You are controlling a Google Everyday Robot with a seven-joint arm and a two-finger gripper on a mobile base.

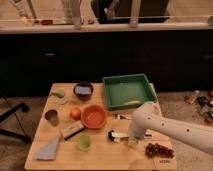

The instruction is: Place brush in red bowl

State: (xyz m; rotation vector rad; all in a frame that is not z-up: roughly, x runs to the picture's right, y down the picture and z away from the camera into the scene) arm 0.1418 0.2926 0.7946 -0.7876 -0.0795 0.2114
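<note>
The brush lies on the wooden table, its black head to the left and its whitish handle running right under my arm. The red bowl sits a little to the brush's upper left, with nothing in it. My gripper hangs below the white arm, right at the handle end of the brush, near the table's front. Whether it touches the handle is hidden by the arm.
A green tray stands at the back right, a dark brown bowl at the back. An orange ball, wooden scrubber, green cup, metal cup, blue cloth and grapes lie around. A fork lies behind the brush.
</note>
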